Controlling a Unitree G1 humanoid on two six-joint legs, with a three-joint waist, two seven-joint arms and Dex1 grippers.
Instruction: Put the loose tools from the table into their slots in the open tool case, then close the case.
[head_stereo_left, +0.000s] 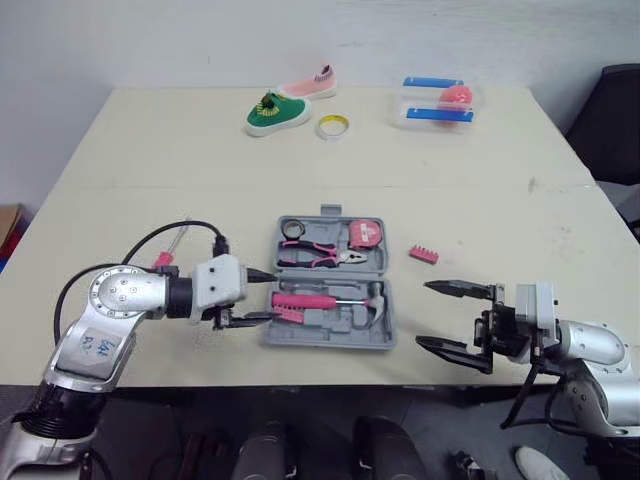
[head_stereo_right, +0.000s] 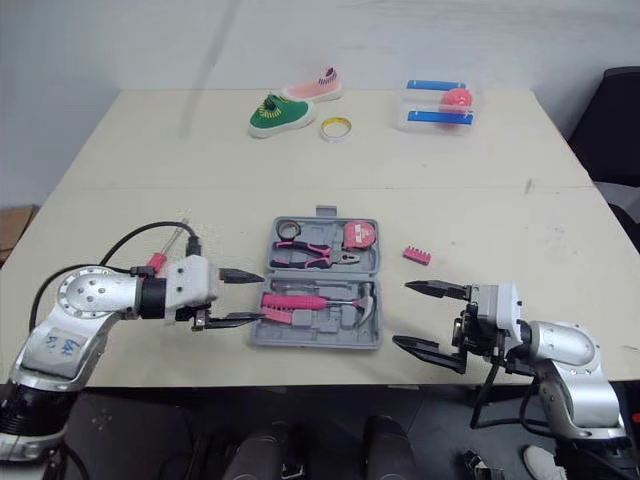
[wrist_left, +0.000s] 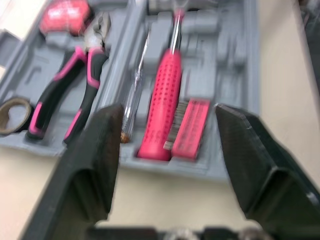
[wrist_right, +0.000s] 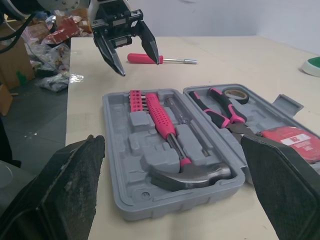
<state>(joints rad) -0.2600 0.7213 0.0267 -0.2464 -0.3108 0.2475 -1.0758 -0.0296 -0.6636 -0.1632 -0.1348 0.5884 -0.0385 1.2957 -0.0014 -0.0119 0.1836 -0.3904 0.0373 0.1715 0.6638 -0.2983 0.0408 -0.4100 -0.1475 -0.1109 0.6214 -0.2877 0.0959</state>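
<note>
Released, the left gripper (head_stereo_left: 268, 295) hovered at the case's (head_stereo_left: 330, 343) left edge; the right gripper (head_stereo_left: 425, 313) gaped to its right.
To my eye, the right gripper should approach from above and pinch the pink bit strip (head_stereo_left: 423, 254) across its narrow width; it lay on the surface (head_stereo_left: 500, 200) just beyond, beside the case. The screwdriver (wrist_right: 142, 58) lay left of the case.

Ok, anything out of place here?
Two tools lie outside the tool case: a pink bit strip to its right and a pink screwdriver to its left. Nothing looks spilled or damaged.
</note>
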